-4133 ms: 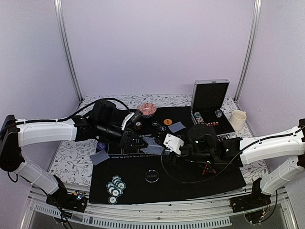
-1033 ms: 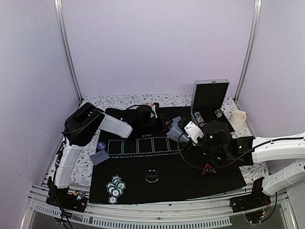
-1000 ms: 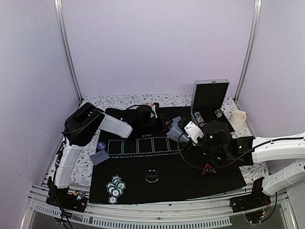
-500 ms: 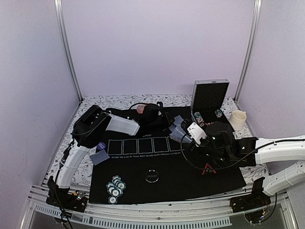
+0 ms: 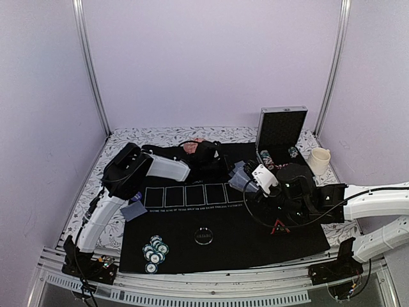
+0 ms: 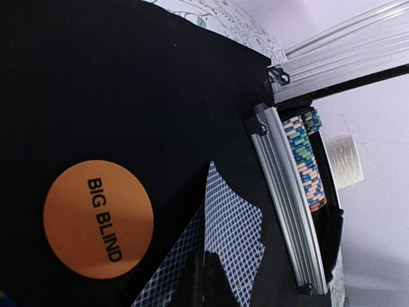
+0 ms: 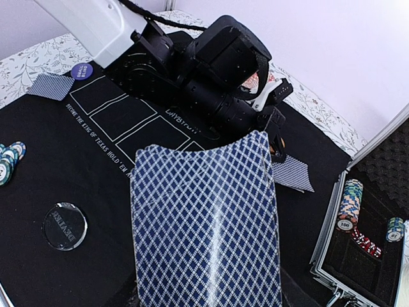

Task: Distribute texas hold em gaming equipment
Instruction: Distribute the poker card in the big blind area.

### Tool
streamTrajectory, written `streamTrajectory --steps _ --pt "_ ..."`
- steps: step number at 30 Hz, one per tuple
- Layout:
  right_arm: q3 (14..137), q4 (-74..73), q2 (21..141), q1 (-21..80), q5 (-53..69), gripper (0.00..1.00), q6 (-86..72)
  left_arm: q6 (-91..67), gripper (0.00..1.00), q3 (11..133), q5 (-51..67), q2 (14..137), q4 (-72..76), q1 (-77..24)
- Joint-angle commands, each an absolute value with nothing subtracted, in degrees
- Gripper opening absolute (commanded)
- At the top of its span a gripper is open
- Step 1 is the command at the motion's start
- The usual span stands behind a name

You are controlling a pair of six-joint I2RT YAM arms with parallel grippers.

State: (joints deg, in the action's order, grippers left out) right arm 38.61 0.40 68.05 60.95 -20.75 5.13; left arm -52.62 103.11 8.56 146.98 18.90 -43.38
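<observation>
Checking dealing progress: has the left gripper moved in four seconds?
Yes. The left gripper went from over the white rectangles to the far edge of the mat, nearer the silver case.

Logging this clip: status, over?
Left gripper shut near Big Blind button. Right gripper gripping blue-backed cards above mat. Left arm close ahead.

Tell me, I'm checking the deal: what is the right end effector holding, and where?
A bowed stack of cards, gripped at its near end; the contact itself is out of view.
</observation>
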Motion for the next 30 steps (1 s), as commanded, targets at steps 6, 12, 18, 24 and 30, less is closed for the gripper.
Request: streamTrajectory --steps 6,12,18,24,30 --pt "40.0 0.4 67.1 60.6 -21.6 0.48 4.9 -50.6 0.0 100.3 8.2 144.1 17.9 -42.9" --pt "40.7 0.3 67.0 60.6 -21.5 0.48 5.0 -50.3 0.07 99.1 8.5 143.3 18.3 -42.7" --pt "40.7 -0.3 66.8 60.6 -21.4 0.48 4.6 -49.0 0.25 97.2 8.1 140.8 19.0 -42.7" --pt "41.0 -0.9 66.7 60.5 -21.1 0.48 4.6 -47.6 0.3 93.1 8.1 135.0 21.6 -42.8" --pt "41.4 -1.7 66.5 60.6 -20.8 0.48 4.0 -45.4 0.32 85.4 11.1 125.4 25.6 -42.9"
